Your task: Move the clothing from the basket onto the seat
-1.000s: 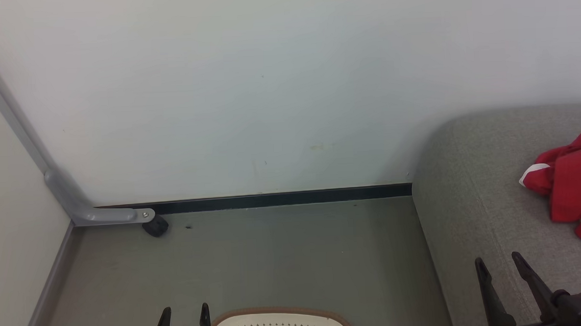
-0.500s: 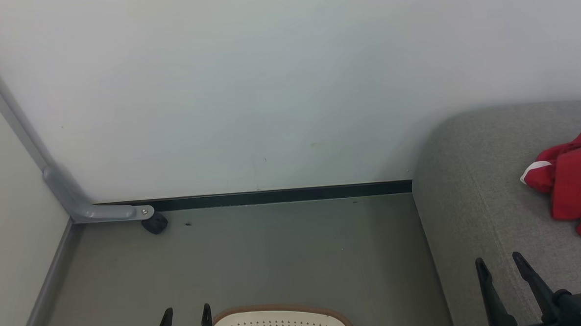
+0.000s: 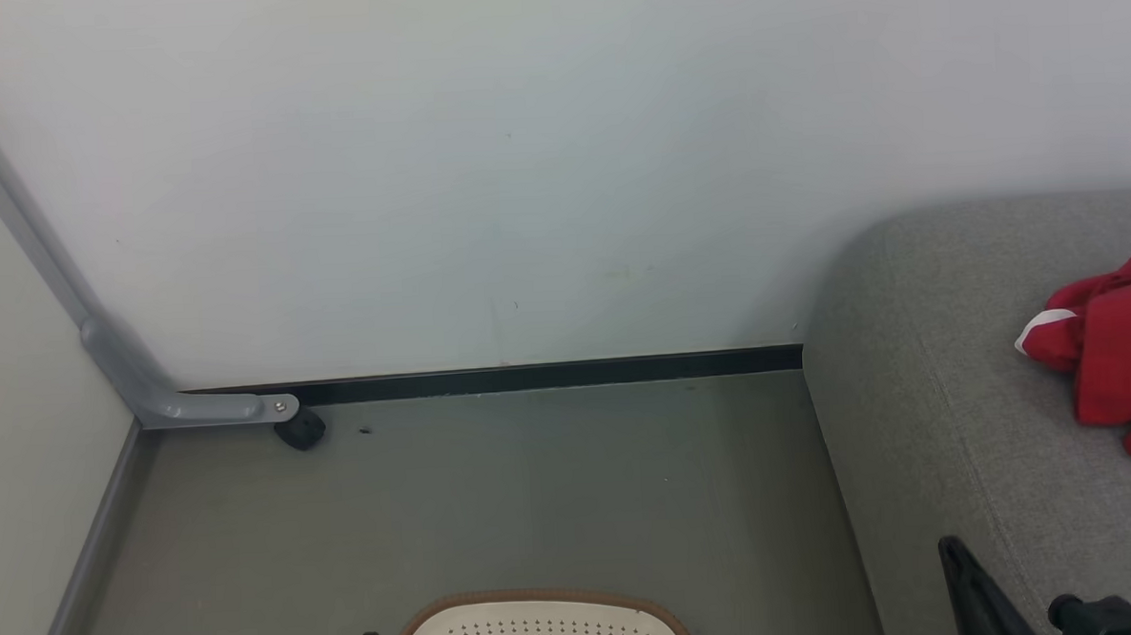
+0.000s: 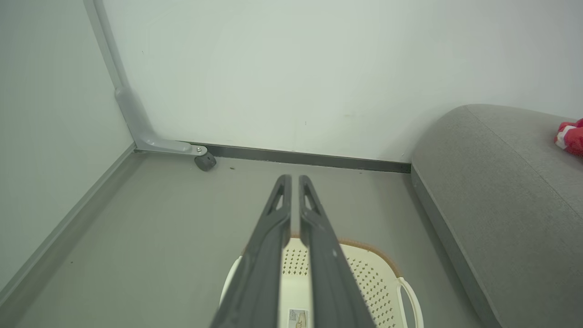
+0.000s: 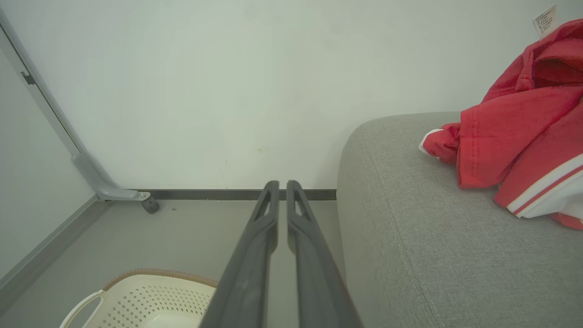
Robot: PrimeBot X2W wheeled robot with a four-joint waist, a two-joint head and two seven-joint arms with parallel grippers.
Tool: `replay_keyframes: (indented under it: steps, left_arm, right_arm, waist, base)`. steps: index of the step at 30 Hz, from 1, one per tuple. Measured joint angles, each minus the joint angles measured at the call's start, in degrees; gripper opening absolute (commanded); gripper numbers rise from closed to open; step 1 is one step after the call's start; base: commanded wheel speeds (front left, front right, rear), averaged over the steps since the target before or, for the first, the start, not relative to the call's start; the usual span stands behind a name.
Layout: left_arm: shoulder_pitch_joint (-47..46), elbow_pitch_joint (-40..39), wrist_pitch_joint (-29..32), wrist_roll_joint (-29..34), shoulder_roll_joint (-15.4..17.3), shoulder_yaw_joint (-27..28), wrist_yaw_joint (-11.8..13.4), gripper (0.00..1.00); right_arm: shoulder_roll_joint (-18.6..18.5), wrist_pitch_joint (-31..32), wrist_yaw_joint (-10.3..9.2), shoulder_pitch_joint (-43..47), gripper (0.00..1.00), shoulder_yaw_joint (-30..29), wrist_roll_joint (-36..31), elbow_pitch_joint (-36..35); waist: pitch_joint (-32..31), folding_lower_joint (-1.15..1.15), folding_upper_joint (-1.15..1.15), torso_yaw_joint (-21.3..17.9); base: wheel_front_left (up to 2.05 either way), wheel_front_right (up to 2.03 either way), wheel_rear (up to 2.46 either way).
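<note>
The cream basket (image 3: 540, 600) with a brown rim stands on the floor at the bottom of the head view. What shows of its inside (image 4: 364, 282) is bare, with a paper label (image 4: 297, 317) on its floor. Red clothing (image 3: 1121, 360) with white stripes lies bunched on the grey seat (image 3: 960, 386) at the right. My left gripper (image 4: 291, 178) hangs over the basket, shut and holding nothing. My right gripper (image 5: 282, 183) is shut and holds nothing, by the seat's (image 5: 410, 228) left edge, with the red clothing (image 5: 514, 136) to its right.
A white wall with a dark skirting strip (image 3: 530, 376) closes the far side. A grey metal bracket with a small black caster (image 3: 298, 431) sits in the left corner. Bare grey floor (image 3: 535, 491) lies between basket and wall.
Both grippers have gone from open to shut. In the head view both have sunk towards the bottom edge, and the picture has shifted slightly.
</note>
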Motion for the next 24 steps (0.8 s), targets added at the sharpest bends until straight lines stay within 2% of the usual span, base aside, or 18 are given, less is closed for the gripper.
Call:
replay_keyframes:
  steps: [5,10,24]
  left_arm:
    - [1.30,2.01,0.05,-0.82,-0.01,0.11,-0.05,0.00]
    - [1.29,2.09,0.83,-3.34,-0.02,0.91,-0.59,0.00]
    - [0.61,2.48,3.14,-14.21,-0.12,3.82,-2.64,0.00]
  right_arm:
    - [1.67,0.09,0.03,1.57,0.00,0.47,0.52,2.30]
    - [2.02,1.08,0.58,1.43,0.00,-0.86,3.91,2.70]
    - [3.90,3.13,2.13,0.93,0.00,-4.27,14.27,4.06]
  waist:
    - [0.01,0.00,0.00,0.00]
    - [-0.01,0.00,0.00,0.00]
    - [-0.10,0.00,0.00,0.01]
  base:
    - [0.00,0.00,0.00]
    - [0.00,0.00,0.00]
    - [0.00,0.00,0.00]
